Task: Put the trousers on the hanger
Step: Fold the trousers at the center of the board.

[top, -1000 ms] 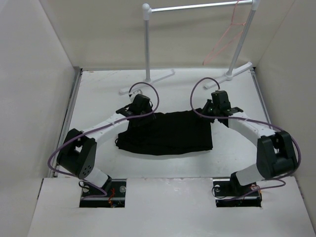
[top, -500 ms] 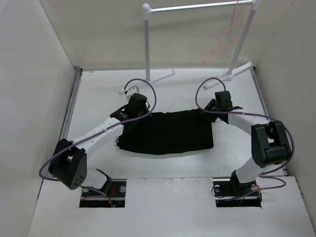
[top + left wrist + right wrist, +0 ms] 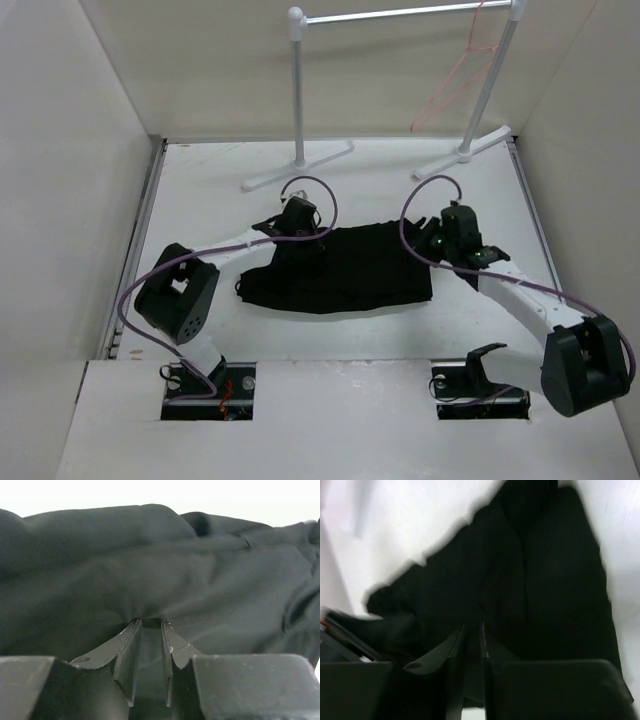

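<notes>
The black trousers lie folded in the middle of the white table. My left gripper is over their left part. In the left wrist view its jaws stand slightly open over the trousers. My right gripper is at the far right corner. In the blurred right wrist view its jaws are almost together, with dark trouser fabric between them. The pink-red wire hanger hangs from the right end of the rack's crossbar, far behind the trousers.
A rack with white posts and a silver crossbar stands at the back. Its feet reach forward onto the table. Pale walls close in the table on the left, right and back.
Both arms have swung: the left elbow moved inward, the right elbow outward and nearer. Both grippers shifted slightly over the trousers. The trousers have barely moved.
</notes>
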Tool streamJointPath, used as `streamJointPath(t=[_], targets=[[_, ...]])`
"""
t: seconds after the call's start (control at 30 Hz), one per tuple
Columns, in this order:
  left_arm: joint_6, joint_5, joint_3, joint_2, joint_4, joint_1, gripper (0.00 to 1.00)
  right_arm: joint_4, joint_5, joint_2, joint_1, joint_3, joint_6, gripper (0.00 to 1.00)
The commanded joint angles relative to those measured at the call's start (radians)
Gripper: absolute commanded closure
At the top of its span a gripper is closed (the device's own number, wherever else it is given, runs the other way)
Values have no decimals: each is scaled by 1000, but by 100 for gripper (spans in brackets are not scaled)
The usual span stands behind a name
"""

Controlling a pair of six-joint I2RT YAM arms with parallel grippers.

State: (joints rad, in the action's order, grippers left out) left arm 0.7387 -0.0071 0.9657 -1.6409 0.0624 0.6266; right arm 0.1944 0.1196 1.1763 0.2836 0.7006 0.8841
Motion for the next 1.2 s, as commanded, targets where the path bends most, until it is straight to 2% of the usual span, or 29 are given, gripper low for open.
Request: streamJointPath(t=[0.0, 0.23, 0.43, 0.67, 0.77, 0.87, 1.03, 1.17], targets=[[-9, 2, 59, -20, -67, -38, 79, 40, -6, 43, 51, -65, 3, 82], [-10, -22, 62, -100, -76, -103, 79, 92, -58, -67, 55, -240, 116, 87], [-10, -31, 79, -112, -78, -121, 79, 184, -96, -187, 44, -317, 170, 85], [-5, -19, 84, 39, -10, -92, 71, 224, -95, -230, 33, -291, 161, 84], [-4, -33, 61, 137, 28, -40, 69, 224, -95, -230, 33, -291, 161, 84], [1, -40, 50, 184, 46, 59, 76, 224, -95, -230, 33, -291, 161, 84], [57, -44, 56, 152, 51, 253, 79, 224, -95, -230, 33, -291, 161, 84], [91, -62, 21, 127, 18, 307, 80, 224, -95, -230, 33, -291, 161, 84]])
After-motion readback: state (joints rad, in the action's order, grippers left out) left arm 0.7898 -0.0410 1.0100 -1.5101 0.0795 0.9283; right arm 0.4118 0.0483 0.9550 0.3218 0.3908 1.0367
